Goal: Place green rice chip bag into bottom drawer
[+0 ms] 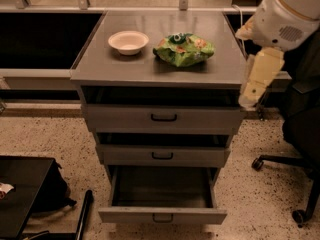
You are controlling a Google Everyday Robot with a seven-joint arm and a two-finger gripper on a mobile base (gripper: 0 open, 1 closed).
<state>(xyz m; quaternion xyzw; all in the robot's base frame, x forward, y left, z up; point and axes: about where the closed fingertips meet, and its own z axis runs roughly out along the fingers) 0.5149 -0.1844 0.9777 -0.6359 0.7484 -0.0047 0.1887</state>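
The hand [249, 97] hangs at the cabinet's right edge, beside the top drawer's corner and well apart from the bag; it is released, not clenched. The green rice chip bag [184, 49] lies on the grey surface [150, 69], right of centre; it is crinkled, bright green, with orange-tan chip pictures. Count one bag; one white bowl [128, 41] near its left; three drawers, the bottom drawer [162, 215] pulled out farthest, its dark interior exposed.
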